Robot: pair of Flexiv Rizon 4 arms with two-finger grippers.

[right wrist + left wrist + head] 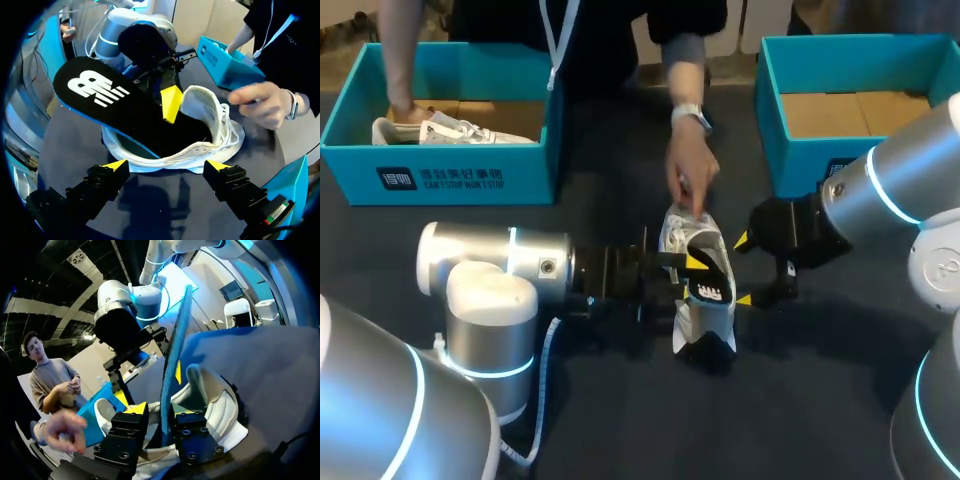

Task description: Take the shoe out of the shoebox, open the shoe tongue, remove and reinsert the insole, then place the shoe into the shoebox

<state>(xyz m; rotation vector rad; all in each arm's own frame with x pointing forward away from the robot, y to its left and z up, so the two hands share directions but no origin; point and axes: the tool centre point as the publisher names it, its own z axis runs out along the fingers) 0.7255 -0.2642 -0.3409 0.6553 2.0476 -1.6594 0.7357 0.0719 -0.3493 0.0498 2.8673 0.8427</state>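
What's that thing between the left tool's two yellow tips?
The insole, standing on edge with its blue rim facing the camera. The left tool's fingers are slightly open on both sides of it. The left wrist view shows this best.
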